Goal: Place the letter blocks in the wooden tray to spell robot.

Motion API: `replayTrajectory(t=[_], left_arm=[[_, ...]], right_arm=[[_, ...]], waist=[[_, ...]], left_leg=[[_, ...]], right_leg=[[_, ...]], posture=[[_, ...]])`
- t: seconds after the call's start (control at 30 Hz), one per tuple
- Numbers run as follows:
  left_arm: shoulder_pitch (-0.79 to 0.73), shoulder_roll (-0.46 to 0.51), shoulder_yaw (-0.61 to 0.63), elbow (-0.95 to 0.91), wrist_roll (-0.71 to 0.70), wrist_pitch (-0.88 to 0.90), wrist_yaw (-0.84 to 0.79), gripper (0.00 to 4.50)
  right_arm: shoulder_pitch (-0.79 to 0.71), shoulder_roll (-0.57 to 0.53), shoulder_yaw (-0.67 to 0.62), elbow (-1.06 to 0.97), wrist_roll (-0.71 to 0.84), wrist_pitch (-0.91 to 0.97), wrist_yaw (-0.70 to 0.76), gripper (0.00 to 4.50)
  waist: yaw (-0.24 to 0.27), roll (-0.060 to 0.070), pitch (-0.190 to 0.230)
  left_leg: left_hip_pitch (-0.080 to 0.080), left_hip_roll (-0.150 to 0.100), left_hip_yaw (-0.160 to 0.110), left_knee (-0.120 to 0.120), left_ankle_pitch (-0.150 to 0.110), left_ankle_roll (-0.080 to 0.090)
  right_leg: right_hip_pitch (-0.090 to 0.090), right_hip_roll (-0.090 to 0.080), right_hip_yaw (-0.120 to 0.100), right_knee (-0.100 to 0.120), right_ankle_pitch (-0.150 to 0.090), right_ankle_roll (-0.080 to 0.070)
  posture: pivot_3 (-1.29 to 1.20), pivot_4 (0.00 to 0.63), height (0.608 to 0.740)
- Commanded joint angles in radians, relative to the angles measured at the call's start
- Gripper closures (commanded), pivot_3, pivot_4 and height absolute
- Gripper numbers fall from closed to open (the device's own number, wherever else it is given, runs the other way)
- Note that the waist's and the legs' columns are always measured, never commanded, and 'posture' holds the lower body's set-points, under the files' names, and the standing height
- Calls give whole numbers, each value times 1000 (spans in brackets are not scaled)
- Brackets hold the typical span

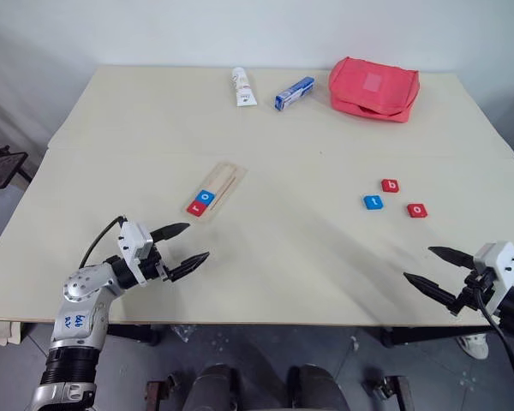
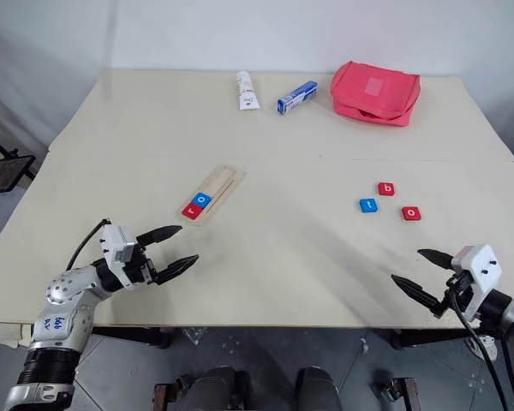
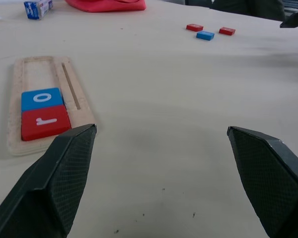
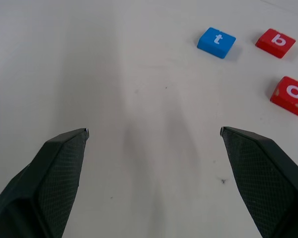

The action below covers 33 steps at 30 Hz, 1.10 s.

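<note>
3 red letter blocks [image 1: 390, 185], 2 blue — pale wooden tray [image 1: 226, 180]

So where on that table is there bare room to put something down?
Bare between the wooden tray and the loose letter blocks, and along the near edge. Crowded at the far edge: white tube, blue-and-white box, red pouch.

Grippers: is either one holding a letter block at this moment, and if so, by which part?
Nothing is held. The left gripper and the right gripper are both open and empty above the table.
</note>
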Motion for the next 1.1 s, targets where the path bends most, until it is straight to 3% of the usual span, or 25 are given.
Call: replayTrajectory(t=[0.03,0.7,1.1], left_arm=[[-16,9,28,-23,5,-23,26,0],[111,122,120,-225,-20,131,130,0],[-182,135,-18,-327,57,612,412,0]], right_arm=[[-15,-15,-2,2,-2,-20,6,50],[-331,-9,132,168,-36,-51,62,50],[-384,12,178,213,-47,-81,70,50]], waist=[[0,0,0],[-2,0,0],[-3,0,0]], left_leg=[[0,0,0,0,0,0],[0,-2,-7,0,0,0],[-2,-4,-14,0,1,0]], right_leg=[[0,0,0,0,0,0],[3,-2,0,-1,0,0],[5,-1,-3,-1,1,1]], posture=[[0,150,740],[0,150,740],[0,150,740]])
